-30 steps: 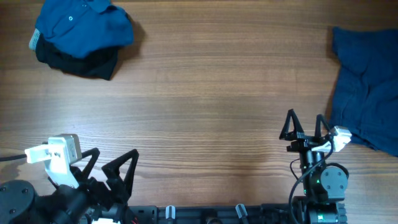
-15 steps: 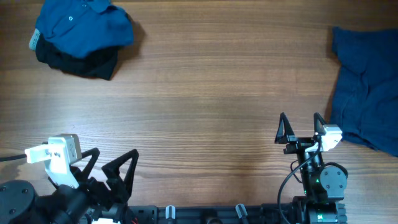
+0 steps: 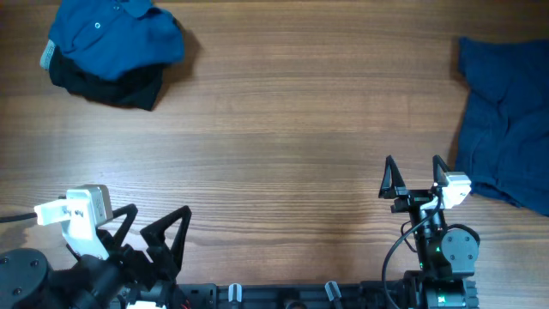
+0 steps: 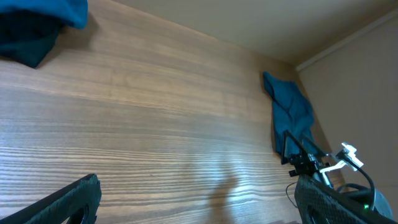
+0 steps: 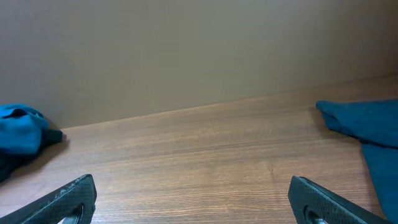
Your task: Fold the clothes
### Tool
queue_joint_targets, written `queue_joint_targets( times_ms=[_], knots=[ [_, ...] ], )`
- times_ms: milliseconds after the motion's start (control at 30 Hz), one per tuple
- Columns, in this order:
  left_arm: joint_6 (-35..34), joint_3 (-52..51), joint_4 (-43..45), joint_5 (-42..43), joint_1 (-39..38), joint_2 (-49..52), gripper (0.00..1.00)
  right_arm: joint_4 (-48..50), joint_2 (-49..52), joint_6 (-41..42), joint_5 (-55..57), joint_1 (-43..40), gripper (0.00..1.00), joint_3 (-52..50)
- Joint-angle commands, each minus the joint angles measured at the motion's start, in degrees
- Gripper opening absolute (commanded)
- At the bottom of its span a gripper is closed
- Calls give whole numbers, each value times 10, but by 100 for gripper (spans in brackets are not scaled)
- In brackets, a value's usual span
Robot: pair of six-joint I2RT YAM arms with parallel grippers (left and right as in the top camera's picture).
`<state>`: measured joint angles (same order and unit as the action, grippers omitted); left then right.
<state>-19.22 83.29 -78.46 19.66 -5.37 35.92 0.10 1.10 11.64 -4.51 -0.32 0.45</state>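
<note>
A medium-blue polo shirt [image 3: 111, 34] lies bunched at the far left corner on top of a black garment [image 3: 116, 86]. A darker dull-blue garment [image 3: 506, 120] lies spread at the table's right edge. My left gripper [image 3: 159, 225] is open near the front left, with nothing between its fingers [image 4: 68, 199]. My right gripper [image 3: 414, 170] is open near the front right, just left of the dull-blue garment and not touching it. The right wrist view shows that garment [image 5: 367, 124] to the right and the polo [image 5: 18, 134] far to the left.
The wooden table [image 3: 292, 129] stretches bare between the two piles. A plain wall [image 5: 186, 50] rises behind the far edge. From the left wrist, the right arm [image 4: 317, 165] stands in front of the dull-blue garment [image 4: 289, 112].
My right gripper has shifted slightly to the left and turned a little. The left arm and the clothes have not moved.
</note>
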Motion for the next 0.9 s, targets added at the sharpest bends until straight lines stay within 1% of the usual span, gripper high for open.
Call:
queue_joint_targets(
  times_ms=[0, 433, 567, 700, 800, 867],
  knots=[
    [-5, -3, 2, 9, -4, -1, 100, 3, -7, -10, -11, 2, 100, -2],
    [-5, -3, 2, 9, -4, -1, 100, 3, -7, -10, -11, 2, 100, -2],
    [-5, -3, -21, -15, -4, -3, 100, 3, -7, -10, -11, 2, 100, -2],
    [-6, -16, -35, -10, -6, -16, 100, 3, -7, -10, -11, 2, 100, -2],
    [-2, -57, -7, -13, -6, -50, 100, 3, -7, -10, -11, 2, 100, -2],
    [7, -105, 49, -10, -6, -86, 100, 3, -7, -10, -11, 2, 100, -2]
  ],
)
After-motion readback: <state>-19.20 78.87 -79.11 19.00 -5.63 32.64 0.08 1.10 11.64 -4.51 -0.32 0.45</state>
